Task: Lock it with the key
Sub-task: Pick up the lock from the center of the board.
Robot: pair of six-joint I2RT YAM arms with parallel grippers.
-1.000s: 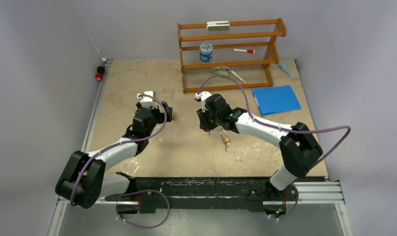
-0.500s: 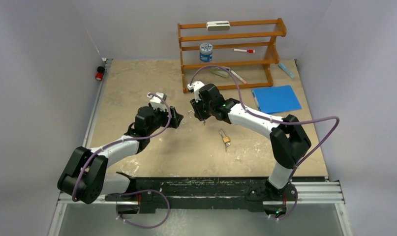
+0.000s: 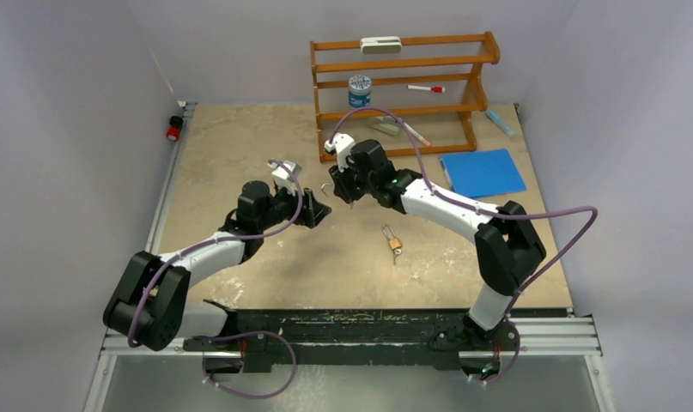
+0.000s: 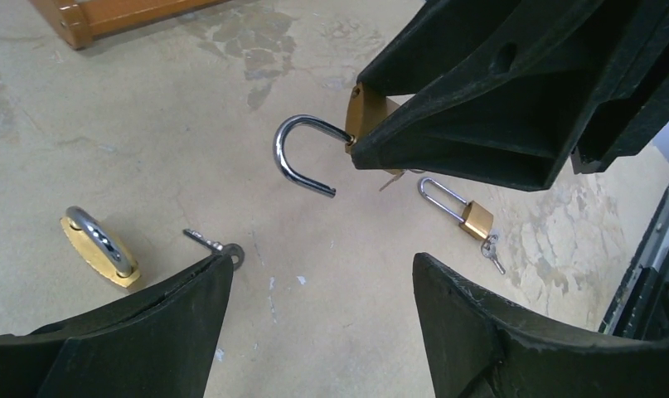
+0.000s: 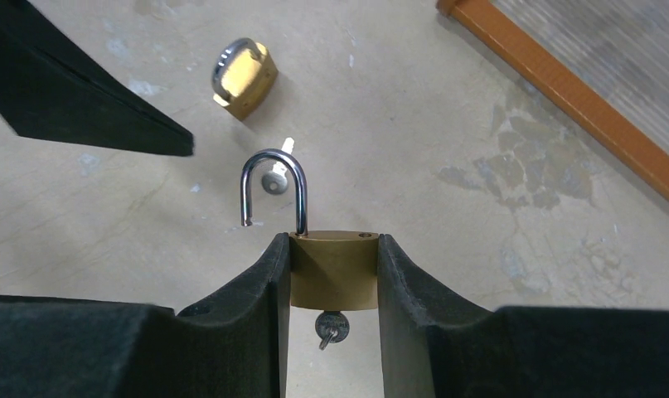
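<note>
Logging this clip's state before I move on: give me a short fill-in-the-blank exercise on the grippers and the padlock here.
1. The right gripper is shut on a brass padlock whose shackle stands ____.
2. The left gripper, jaws apart, holds ____.
3. The folder beside the wooden rack is ____.

Missing words: open; nothing; blue.

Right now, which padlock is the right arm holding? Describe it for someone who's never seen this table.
Mid-table, in front of the wooden rack, the right end effector clamps a brass padlock. Unlike the squat padlock and the long-shackled padlock lying on the table, its shackle stands swung open.
</note>
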